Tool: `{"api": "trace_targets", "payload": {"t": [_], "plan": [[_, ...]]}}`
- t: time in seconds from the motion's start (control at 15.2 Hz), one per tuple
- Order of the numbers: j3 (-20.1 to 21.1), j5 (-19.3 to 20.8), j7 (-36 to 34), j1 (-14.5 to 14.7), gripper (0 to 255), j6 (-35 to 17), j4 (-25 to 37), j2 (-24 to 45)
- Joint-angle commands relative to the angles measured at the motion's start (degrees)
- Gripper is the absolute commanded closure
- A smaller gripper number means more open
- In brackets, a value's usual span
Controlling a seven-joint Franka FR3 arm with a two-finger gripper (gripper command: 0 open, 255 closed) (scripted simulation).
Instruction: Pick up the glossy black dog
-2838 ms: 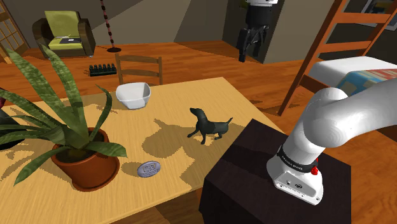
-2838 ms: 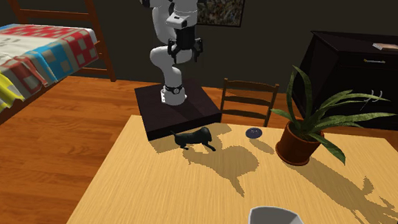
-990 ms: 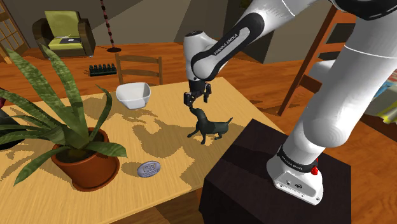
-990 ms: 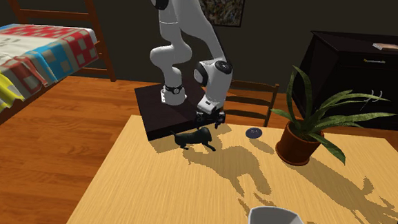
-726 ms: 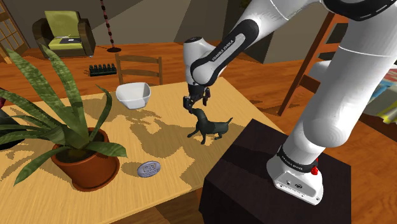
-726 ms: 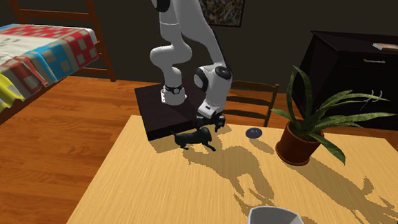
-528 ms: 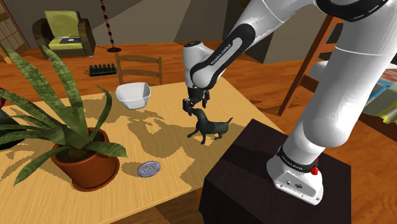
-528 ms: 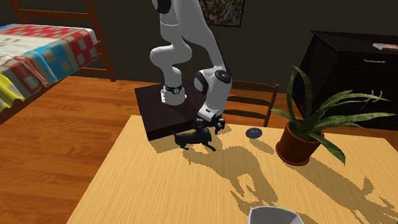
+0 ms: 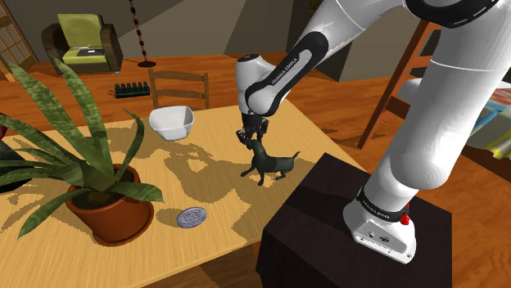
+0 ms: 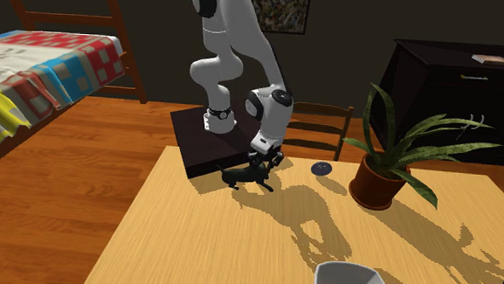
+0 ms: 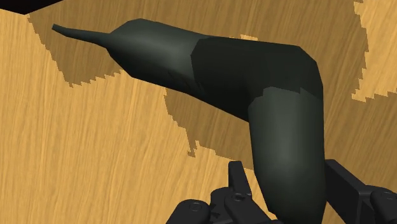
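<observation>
Right of the white bowl, the gripper straddles the neck of the black dog, fingers apart and not clamped, the dog standing on the table beside the stand, so closing looks next.

I see potted plant lower left of shoulder view, grey disc just beside it, white bowl upper middle, chair behind table.

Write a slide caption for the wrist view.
Two black fingers, apart, flank the neck of a glossy black dog figurine on a wooden table.
</observation>
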State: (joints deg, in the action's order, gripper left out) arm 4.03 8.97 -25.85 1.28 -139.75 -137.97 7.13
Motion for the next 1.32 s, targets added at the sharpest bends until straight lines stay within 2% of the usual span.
{"api": "trace_targets", "payload": {"t": [0.0, 0.13, 1.12, 1.25], "plan": [[0.0, 0.0, 0.0, 0.0, 255, 0.0, 0.0, 0.0], [0.0, 0.0, 0.0, 0.0, 255, -0.1, 0.0, 0.2], [0.4, -2.5, 2.5, 0.1, 255, 11.5, 2.7, -8.8], [0.4, -2.5, 2.5, 0.1, 255, 11.6, 2.8, -8.9]]}}
